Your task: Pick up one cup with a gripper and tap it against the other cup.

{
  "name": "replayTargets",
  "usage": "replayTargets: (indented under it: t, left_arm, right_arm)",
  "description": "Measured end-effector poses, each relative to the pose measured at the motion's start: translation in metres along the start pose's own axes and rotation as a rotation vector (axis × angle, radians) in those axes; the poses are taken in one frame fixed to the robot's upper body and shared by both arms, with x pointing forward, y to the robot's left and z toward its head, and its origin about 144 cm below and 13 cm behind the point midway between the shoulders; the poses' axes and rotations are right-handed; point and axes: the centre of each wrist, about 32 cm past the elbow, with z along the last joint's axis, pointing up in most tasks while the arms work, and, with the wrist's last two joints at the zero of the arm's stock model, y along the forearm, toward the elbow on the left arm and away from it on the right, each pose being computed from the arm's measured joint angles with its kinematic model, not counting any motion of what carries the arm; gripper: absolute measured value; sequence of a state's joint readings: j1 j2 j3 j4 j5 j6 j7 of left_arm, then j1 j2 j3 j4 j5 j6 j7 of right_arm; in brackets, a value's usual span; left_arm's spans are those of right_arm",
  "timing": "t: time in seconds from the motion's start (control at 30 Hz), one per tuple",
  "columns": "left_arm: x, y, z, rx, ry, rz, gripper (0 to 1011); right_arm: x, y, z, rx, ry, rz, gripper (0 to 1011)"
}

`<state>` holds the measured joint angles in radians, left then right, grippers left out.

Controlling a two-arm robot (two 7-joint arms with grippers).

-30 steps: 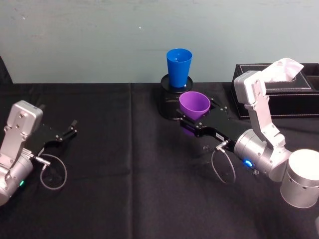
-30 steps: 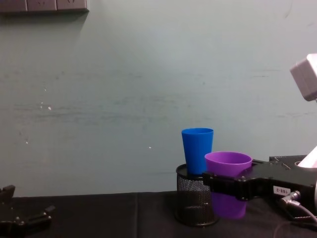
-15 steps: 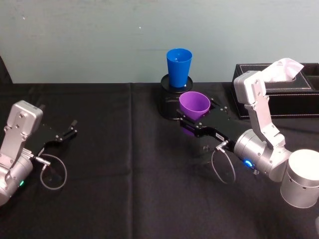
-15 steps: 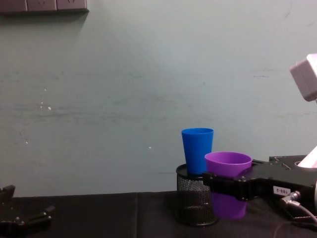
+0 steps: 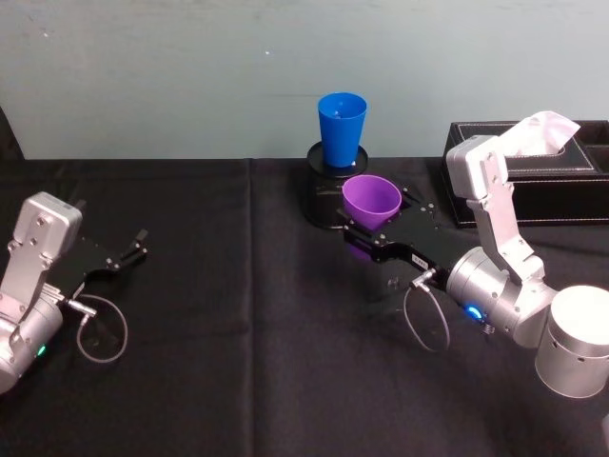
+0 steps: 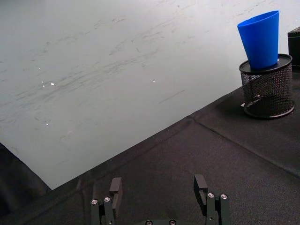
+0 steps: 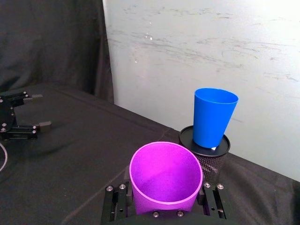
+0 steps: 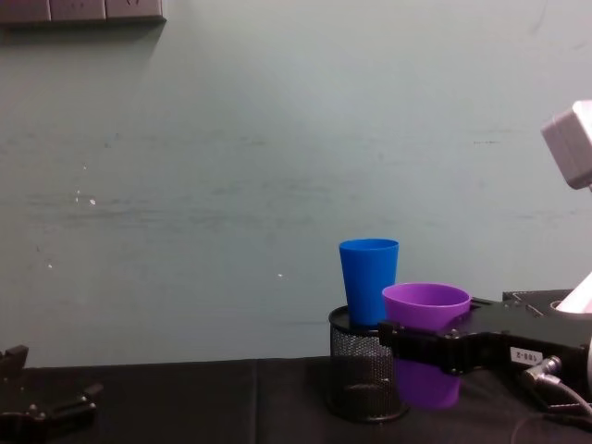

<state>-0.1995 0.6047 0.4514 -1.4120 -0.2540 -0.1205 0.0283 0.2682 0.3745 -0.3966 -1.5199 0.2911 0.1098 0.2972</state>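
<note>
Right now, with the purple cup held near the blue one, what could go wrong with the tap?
The blue cup stands perched on a mesh pot, so a hard tap could topple it. The purple cup, clamped in the right gripper, sits lower, so it might strike the pot instead. The left gripper lies parked, open, at the left.

The black tabletop [image 5: 238,314] is open across the centre, from the left gripper [image 5: 141,244] at near left to the mesh pot [image 5: 319,202] at far centre. The blue cup [image 5: 342,129] stands on the pot. The right gripper [image 5: 381,217], clamping the purple cup [image 5: 371,198], occupies the space just near of it. A tissue box [image 5: 547,181] blocks the far right.
</note>
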Motion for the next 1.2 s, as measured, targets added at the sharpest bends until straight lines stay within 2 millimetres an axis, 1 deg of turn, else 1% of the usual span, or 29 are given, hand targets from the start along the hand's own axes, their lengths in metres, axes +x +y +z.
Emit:
replayTargets:
  t: [1.2]
  left_arm:
    - [0.0000,0.0000,0.0000,0.000,0.000,0.000,1000]
  right_arm:
    - [0.0000,0.0000,0.0000,0.000,0.000,0.000,735]
